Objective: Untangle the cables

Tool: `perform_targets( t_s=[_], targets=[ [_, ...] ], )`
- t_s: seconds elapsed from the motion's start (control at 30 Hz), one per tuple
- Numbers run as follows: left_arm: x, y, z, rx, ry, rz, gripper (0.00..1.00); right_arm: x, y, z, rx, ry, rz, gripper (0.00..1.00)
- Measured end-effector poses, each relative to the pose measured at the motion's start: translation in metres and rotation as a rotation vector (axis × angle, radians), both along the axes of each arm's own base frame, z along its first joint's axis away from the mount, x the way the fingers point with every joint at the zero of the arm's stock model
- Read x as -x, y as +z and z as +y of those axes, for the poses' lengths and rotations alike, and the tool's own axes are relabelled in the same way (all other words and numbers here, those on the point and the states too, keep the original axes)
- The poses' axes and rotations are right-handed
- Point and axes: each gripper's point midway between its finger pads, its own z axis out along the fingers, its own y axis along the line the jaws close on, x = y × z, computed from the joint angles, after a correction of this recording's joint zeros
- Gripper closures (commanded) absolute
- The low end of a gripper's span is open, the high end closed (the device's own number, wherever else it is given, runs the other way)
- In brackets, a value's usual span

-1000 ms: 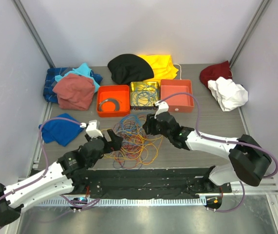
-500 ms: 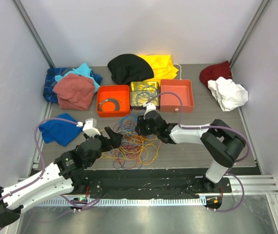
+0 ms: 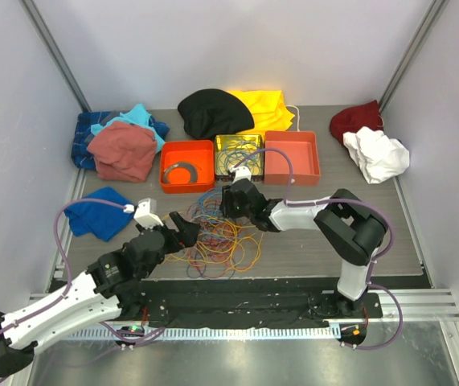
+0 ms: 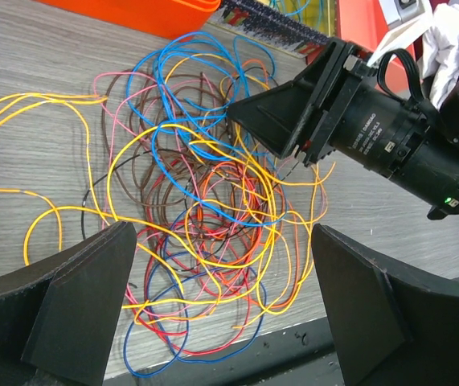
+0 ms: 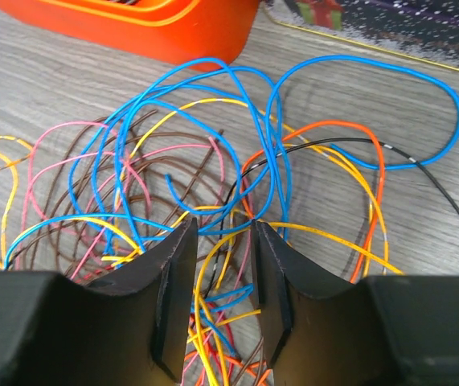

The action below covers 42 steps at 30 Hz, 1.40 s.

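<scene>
1. Cables [image 3: 221,233]: a loose tangle of thin wire loops (blue, yellow, orange, red, pink, brown) lying flat on the grey wood-grain table [image 3: 293,251], between the two grippers and just in front of the row of trays.
2. Heading: the heap has no single direction. It is a roughly round mass of overlapping loops, and its long axis is hard to call from above. In the left wrist view the cables [image 4: 213,201] send slack yellow loops towards the left edge. In the right wrist view the cables [image 5: 213,185] show blue loops arching on the tray side.
3. Left gripper [image 3: 182,229]: at the near-left edge of the heap, fingers spread wide either side of the wires [image 4: 223,241], holding nothing.
4. Right gripper [image 3: 227,205]: at the far side of the heap, nose down into it [image 4: 235,114]. Its fingers stand close with a slim gap [image 5: 223,229]. Blue and yellow strands run through that gap, and I cannot tell whether they are pinched.
5. Containers:
   - Square orange plastic tray [image 3: 187,145], left: a grey coiled ring [image 3: 179,171] inside.
   - Patterned yellow-rimmed tray [image 3: 239,137], middle: more thin wires in loops, mostly blue and green.
   - Salmon-orange tray [image 3: 297,157], right: just beside the middle one.
</scene>
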Motion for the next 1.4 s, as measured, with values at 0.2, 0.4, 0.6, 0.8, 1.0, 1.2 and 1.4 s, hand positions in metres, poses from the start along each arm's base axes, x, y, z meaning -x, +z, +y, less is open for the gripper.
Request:
perform_targets(
  t_s=[0.2, 0.4, 0.6, 0.8, 1.0, 1.2, 1.4],
  targets=[
    [0.002, -0.006, 0.000, -0.010, -0.007, 0.013, 0.04, -0.006, -0.008, 0.001, 0.019, -0.018, 0.000, 0.62],
    [0.003, -0.012, 0.001, -0.019, -0.008, 0.022, 0.04, -0.012, -0.009, -0.004, 0.031, -0.037, -0.007, 0.87],
    [0.004, -0.018, 0.000, -0.034, -0.015, 0.037, 0.04, -0.016, -0.009, -0.006, 0.033, -0.054, -0.013, 0.99],
    [0.004, -0.013, 0.001, -0.016, -0.014, 0.023, 0.04, 0.001, 0.019, -0.032, 0.019, -0.078, -0.049, 0.85],
    [0.003, -0.015, -0.001, -0.023, -0.015, 0.025, 0.05, 0.002, 0.101, -0.051, -0.083, -0.125, -0.211, 0.55],
    [0.002, -0.027, -0.008, -0.064, -0.033, 0.061, 0.05, -0.025, 0.081, -0.028, -0.002, -0.108, -0.204, 0.55],
    [0.005, -0.018, -0.005, -0.031, -0.039, 0.042, 0.05, -0.039, 0.033, -0.011, 0.102, -0.073, -0.133, 0.55]
  ],
)
